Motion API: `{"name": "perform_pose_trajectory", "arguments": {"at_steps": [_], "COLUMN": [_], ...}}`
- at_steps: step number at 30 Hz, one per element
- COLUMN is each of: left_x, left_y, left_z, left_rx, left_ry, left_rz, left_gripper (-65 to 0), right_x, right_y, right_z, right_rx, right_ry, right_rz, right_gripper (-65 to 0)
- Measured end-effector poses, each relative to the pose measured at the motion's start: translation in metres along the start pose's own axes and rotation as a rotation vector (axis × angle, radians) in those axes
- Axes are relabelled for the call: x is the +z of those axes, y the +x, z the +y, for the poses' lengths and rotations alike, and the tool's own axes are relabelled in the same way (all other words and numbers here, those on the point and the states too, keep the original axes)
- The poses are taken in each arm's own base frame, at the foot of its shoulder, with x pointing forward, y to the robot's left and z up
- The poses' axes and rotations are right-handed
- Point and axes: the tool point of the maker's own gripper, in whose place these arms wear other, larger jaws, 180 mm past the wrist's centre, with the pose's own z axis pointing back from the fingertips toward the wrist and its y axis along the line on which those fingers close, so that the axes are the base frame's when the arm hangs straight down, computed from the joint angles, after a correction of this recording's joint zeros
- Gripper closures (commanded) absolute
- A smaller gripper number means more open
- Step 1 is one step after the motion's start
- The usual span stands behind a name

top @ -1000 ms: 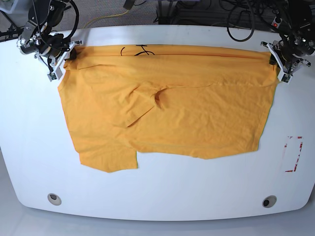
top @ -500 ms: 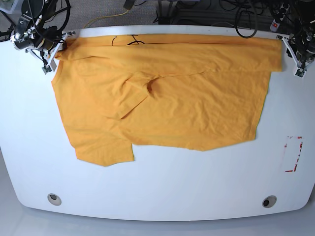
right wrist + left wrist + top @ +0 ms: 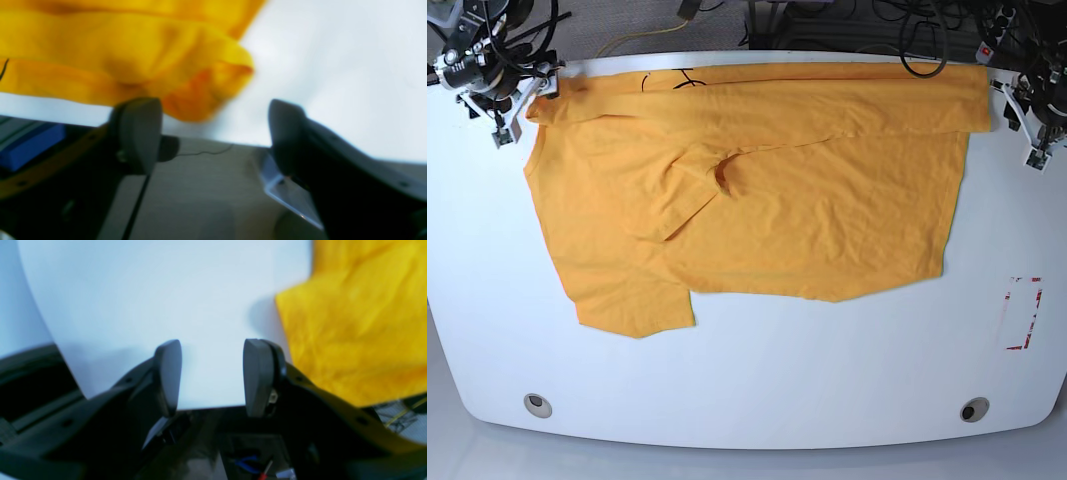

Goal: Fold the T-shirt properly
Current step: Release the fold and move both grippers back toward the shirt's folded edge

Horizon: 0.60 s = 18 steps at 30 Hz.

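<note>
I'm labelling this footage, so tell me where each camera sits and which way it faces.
Base: high above, looking down at the white table and T-shirt; both arms at the far corners.
Left wrist: behind the open left pincer, facing table edge.
Right wrist: behind the open right pincer, facing shirt corner.
All three share the T-shirt.

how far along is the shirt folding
Early. Done: T-shirt lies spread across the table, its far edge doubled over. In hand: nothing; left gripper and right gripper have open, empty jaws beside the cloth. Left: sleeves and remaining folds.
</note>
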Motion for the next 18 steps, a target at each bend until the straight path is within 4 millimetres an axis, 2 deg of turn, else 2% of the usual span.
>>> {"name": "perform_pose_trajectory", "arguments": {"at_steps": [4,9,14,18], "left_x": [-0.008,-0.016,-0.021,-0.022], "left_y": [0.005,0.011,0.025,0.025], "left_z": [-0.025,-0.067,-0.102,-0.12], "left_rx": [-0.028,-0.009,-0.05,-0.007], "left_ry": [-0.058,-0.153,-0.239,-0.272], "left_rz": [-0.001,-0.019,-0.048,-0.054], "left_gripper": [-27.6,-27.6,-27.5,-27.5], "right_x": [0.004,0.005,0.003,0.001], "right_y": [0.005,0.014,0.049,0.073], "right_z": [0.004,-0.005,-0.009,-0.01], "right_rx": [-0.023,-0.04,-0.062,-0.053], "right_ry": [0.008,-0.027,-0.017,-0.013], "right_rz": [-0.038,-0.051,-0.147,-0.183], "right_gripper": [-53.9,-53.9,-53.9,-53.9]}}
